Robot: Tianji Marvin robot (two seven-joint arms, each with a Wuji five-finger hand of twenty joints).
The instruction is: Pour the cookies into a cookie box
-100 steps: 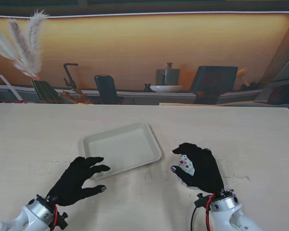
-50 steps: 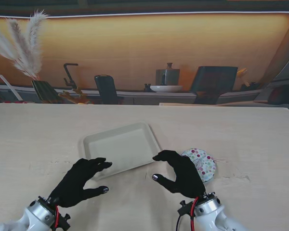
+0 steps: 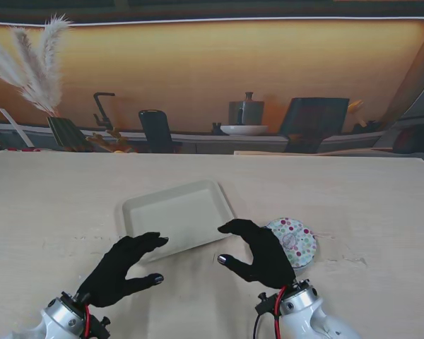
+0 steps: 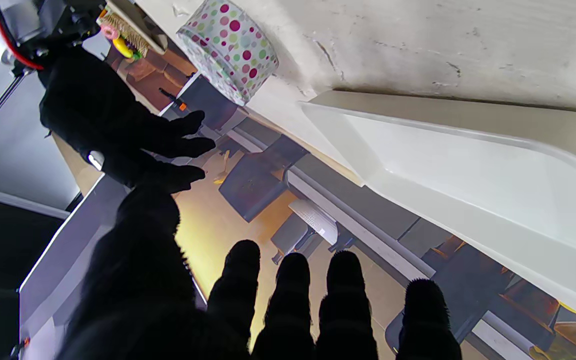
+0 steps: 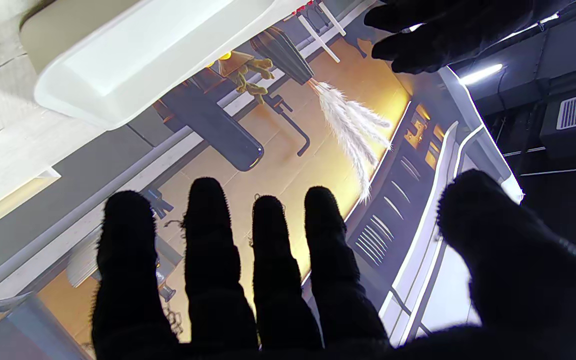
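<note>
Cookie tin (image 3: 292,241), round with a lid of coloured dots, sits on the bench (image 3: 353,198) right of centre and nearer to the robot than the middle of the surface. In the left wrist view its dotted side wall (image 4: 228,47) shows clearly, standing flat on the bench. Just to the left of it, and apart from it, lies a shallow white tray (image 3: 178,217) with rounded corners, turned a little askew; its inside looks bare. The right hand (image 3: 258,251), gloved in black, hovers over the bench between tin and tray, fingers spread and holding nothing; its back hides the tin's left edge. The left hand (image 3: 121,267) is also spread wide and holds nothing, its fingertips (image 3: 157,242) at the tray's near-left corner; they hover well clear of the rim.

The bench is pale, wood-grained and lightly scuffed, with small marks near the tin. Beyond its far edge runs a low dark counter carrying a lidded metal pot (image 3: 246,111), a white bowl (image 3: 243,130), a black tap (image 3: 102,107) and dark chair-like shapes. A vase of pale feathery grass (image 3: 30,65) stands at the far left. The wall behind glows warm orange under a strip of light.
</note>
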